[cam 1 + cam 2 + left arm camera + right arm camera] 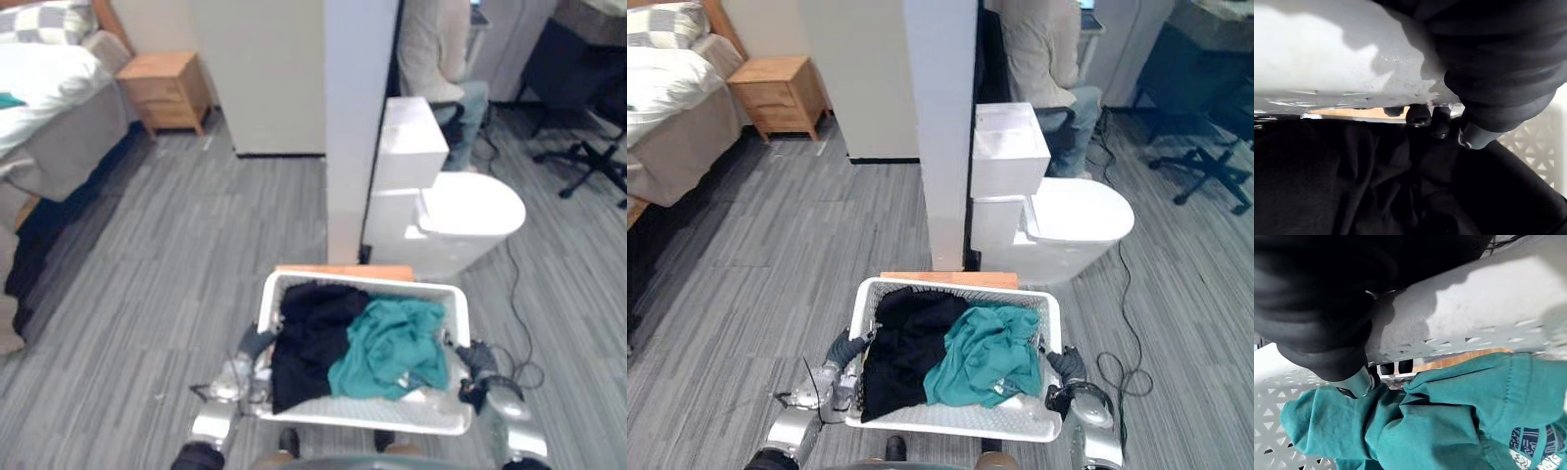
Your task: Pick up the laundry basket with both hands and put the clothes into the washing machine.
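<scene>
A white laundry basket [364, 421] hangs low in front of me above the grey floor. A black garment [310, 338] fills its left half and a teal one [392, 349] its right half. My left hand [253, 348] grips the basket's left rim; in the left wrist view its dark fingertips [1419, 115] hook over the white rim [1327, 58] above the black cloth [1342, 181]. My right hand [474, 360] holds the right rim, its fingertips [1393, 367] curled over the edge [1464, 318] by the teal cloth [1440, 421].
Just beyond the basket shows the far edge of a wooden cabinet top beneath it. Behind that stand a white pillar [358, 127] and a white toilet-shaped fixture [470, 215]. A person [436, 49] sits behind the fixture, with an office chair [588, 147] at the right. A bed [49, 88] and a wooden nightstand [167, 90] stand at the far left.
</scene>
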